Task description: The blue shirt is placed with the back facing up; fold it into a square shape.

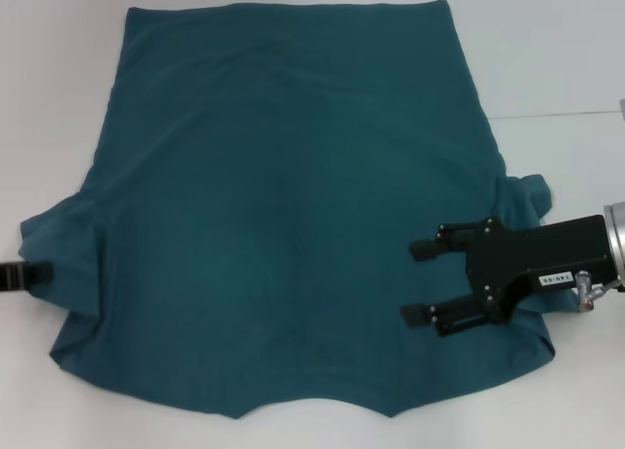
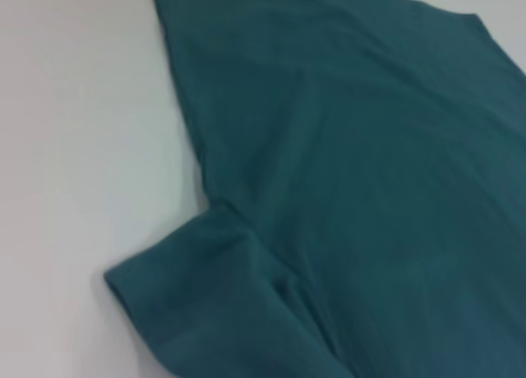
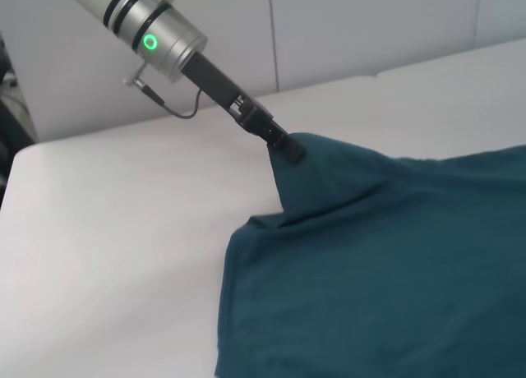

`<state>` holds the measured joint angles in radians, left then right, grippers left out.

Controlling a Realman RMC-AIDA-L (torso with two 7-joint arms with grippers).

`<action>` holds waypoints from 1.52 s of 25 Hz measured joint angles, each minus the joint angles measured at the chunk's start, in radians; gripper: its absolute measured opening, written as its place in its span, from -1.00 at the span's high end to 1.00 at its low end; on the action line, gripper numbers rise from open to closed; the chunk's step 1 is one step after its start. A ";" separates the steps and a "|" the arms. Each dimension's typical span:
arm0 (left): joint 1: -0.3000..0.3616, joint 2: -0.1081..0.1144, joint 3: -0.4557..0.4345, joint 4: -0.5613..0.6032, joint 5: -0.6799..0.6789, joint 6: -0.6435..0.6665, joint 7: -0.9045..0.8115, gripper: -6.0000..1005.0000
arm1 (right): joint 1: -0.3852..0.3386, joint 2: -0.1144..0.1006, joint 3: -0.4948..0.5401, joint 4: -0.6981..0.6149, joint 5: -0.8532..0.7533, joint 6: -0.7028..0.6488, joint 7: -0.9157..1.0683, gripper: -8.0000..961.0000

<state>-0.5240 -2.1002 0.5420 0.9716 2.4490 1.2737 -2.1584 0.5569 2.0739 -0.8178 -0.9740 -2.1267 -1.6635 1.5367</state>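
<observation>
Head view: the blue shirt (image 1: 283, 205) lies spread flat on the white tabletop (image 1: 557, 68), plain side up, filling most of the frame. The right gripper (image 1: 422, 281) sits over the shirt's near right part, its two black fingers (image 1: 435, 246) spread well apart and pointing across the cloth toward the shirt's middle. The right sleeve bunches just behind those fingers, beside the gripper body. At the frame's left edge only a small black tip of the left gripper (image 1: 14, 275) shows, touching the left sleeve, which is gathered and puckered right at that tip.

Left wrist view: the shirt (image 2: 370, 172) covers most of the frame over the tabletop (image 2: 74, 148). The left sleeve is folded and rumpled, its hemmed edge lying on the white surface. The arm's own fingers do not show here.

Right wrist view: across the tabletop (image 3: 107, 246), the left gripper (image 3: 289, 150) has its fingers pinched together on the sleeve of the shirt (image 3: 386, 263), and the cloth rises in a small peak up to the fingertips. The rest of the shirt lies flat below and beside that peak. The silver wrist carries a lit green ring.

No containers appear in any view.
</observation>
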 joint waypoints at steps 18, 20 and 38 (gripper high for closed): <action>-0.100 0.022 0.187 -0.017 0.015 -0.050 -0.087 0.96 | -0.033 0.012 0.093 0.036 0.046 -0.014 0.004 -0.91; -0.104 0.017 0.233 -0.017 0.016 -0.071 -0.100 0.96 | -0.033 0.012 0.093 0.038 0.047 -0.012 0.004 -0.91; -0.192 -0.061 0.394 -0.120 0.108 -0.249 -0.115 0.95 | -0.013 0.012 0.093 0.082 0.059 0.035 -0.002 -0.91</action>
<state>-0.7159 -2.1614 0.9357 0.8516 2.5574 1.0252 -2.2730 0.5439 2.0862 -0.7250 -0.8916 -2.0676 -1.6282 1.5346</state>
